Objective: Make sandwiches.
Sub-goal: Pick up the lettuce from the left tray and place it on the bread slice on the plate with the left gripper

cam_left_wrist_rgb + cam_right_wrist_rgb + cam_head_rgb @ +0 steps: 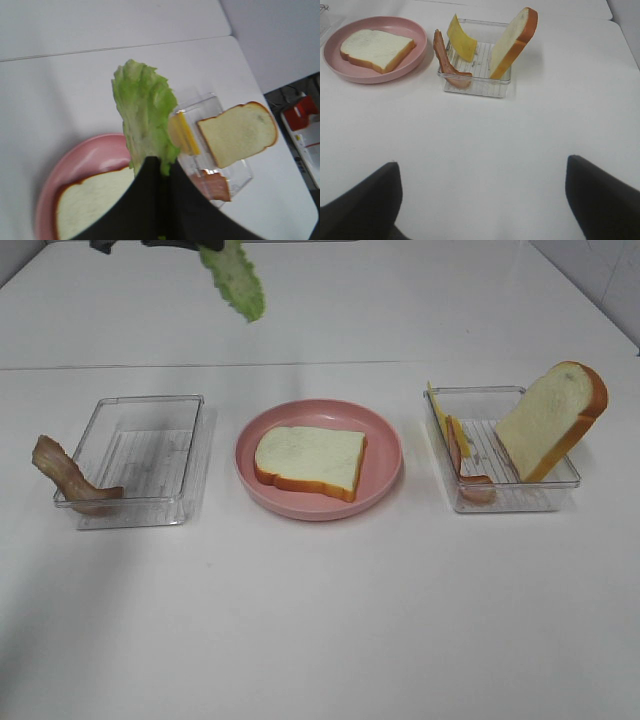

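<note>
A white bread slice point(310, 460) lies flat on the round pink plate point(385, 485) at the table's centre. High above the far side hangs a ruffled green lettuce leaf point(235, 280), with my left gripper point(160, 165) shut on its upper end. In the left wrist view the lettuce point(142, 110) stands over the plate point(85, 160). The right clear tray point(505, 502) holds a second bread slice point(550, 420) leaning upright, yellow cheese point(457, 435) and a bacon strip point(470, 482). My right gripper point(485, 200) is open and empty, well short of that tray point(475, 85).
A clear tray point(140, 455) stands left of the plate, with a brown bacon strip point(65, 475) draped over its left wall. A seam between two table tops runs behind the trays. Off the table's right edge sits a red and white object point(300, 112).
</note>
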Controlling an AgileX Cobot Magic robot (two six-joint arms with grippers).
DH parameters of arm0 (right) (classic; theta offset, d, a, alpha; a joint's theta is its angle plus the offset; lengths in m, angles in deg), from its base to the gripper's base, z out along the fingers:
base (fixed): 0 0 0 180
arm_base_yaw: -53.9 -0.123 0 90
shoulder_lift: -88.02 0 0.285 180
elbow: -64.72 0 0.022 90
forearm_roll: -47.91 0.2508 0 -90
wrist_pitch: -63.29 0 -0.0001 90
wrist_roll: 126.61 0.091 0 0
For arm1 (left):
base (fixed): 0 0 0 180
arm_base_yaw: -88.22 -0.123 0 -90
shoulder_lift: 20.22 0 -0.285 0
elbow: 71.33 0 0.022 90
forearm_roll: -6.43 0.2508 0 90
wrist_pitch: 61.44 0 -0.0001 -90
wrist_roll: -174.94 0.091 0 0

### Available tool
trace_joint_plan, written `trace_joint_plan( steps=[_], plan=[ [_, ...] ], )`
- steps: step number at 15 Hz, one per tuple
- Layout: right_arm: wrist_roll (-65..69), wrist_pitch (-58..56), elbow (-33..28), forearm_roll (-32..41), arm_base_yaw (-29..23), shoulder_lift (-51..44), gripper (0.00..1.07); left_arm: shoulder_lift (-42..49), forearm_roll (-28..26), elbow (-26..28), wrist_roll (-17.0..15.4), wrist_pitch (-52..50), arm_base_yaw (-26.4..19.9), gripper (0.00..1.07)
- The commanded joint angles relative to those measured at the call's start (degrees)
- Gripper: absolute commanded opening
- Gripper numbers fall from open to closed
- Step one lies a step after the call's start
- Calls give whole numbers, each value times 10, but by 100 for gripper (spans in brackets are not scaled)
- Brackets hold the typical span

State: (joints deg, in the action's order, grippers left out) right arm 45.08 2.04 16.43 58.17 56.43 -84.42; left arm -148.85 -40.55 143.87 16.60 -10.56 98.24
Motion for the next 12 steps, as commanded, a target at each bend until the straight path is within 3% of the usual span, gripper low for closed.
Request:
trace_joint_plan(
  steps=[1, 6, 10, 12],
  plan=[
    [-6, 3, -1, -1, 2, -11, 79, -27, -67, 2, 38, -19, 46, 0],
    [-6, 3, -1, -1, 2, -11, 79, -104, -78, 2, 41, -46, 124, 0],
    [-6, 3, -1, -1, 2, -11, 79, -131, -54, 2, 38, -25, 135, 0],
    [-6, 3, -1, 0, 2, -11, 79, -132, -6, 2, 24, -15, 133, 0]
  ],
)
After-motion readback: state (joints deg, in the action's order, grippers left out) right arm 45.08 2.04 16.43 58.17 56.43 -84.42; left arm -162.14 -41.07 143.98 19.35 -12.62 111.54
